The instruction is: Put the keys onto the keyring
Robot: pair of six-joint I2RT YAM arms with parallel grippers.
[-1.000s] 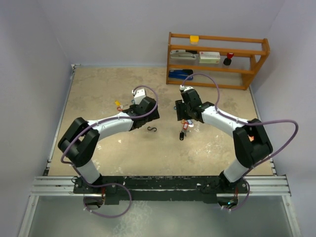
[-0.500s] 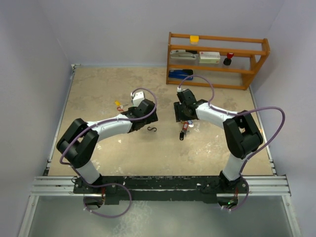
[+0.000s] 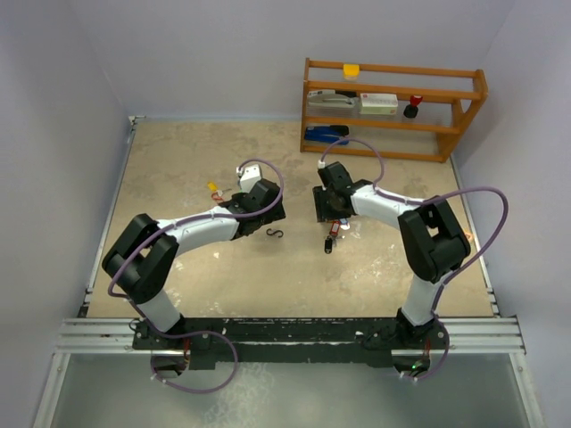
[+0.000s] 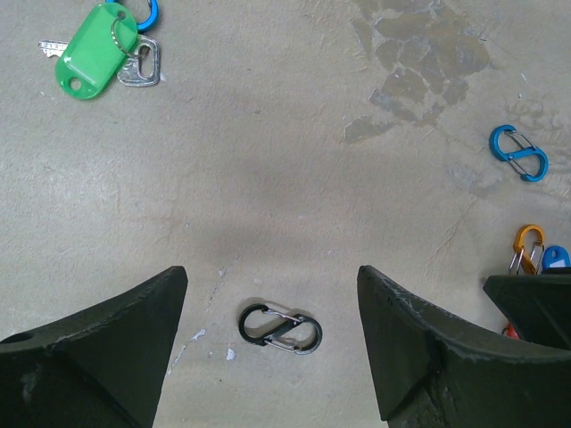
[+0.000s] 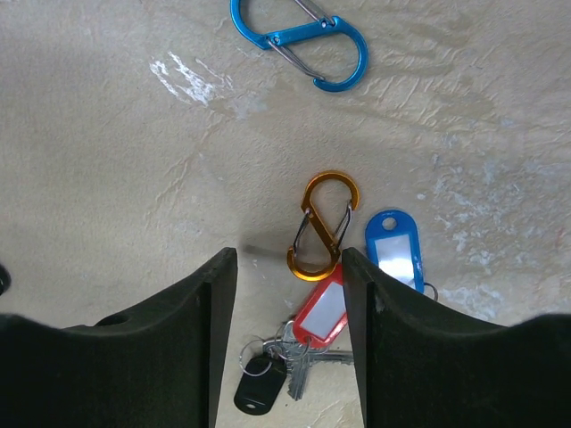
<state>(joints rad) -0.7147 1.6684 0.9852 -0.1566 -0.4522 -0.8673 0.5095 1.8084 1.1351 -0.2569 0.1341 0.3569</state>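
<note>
The left claw (image 4: 272,294) hangs low over the tabletop (image 4: 294,134) with its jaws wide apart and nothing in them. A black clip (image 4: 279,329) lies flat on the tabletop in the gap between the two fingers, touching neither. Up to the left, well apart from the claw, lies the green-tag key (image 4: 94,61), its silver blade beside the tag and a blue ring at its top. At the right edge of the left wrist view are a blue clip (image 4: 518,152) and, nearer, an orange clip (image 4: 528,247) beside a blue tag (image 4: 555,259).

The right claw (image 5: 287,267) is also low over the tabletop, its jaws part-way apart and clamped on nothing that shows. Between its fingers lie the red-tag key (image 5: 321,309), a bunch of silver keys (image 5: 299,366) and the black fob (image 5: 260,386), close together. Whether the fingers touch any of them I cannot tell. The orange clip sits just ahead of the fingertips, its lower end meeting the red tag. Whether the two are linked cannot be made out. The blue tag lies just right of the orange clip, by the right finger. The blue clip lies farther ahead, alone.

From above, the yellow-tag key (image 3: 212,187) lies left of the left claw, apart from the others. A wooden shelf (image 3: 393,107) stands at the far right of the tabletop.
</note>
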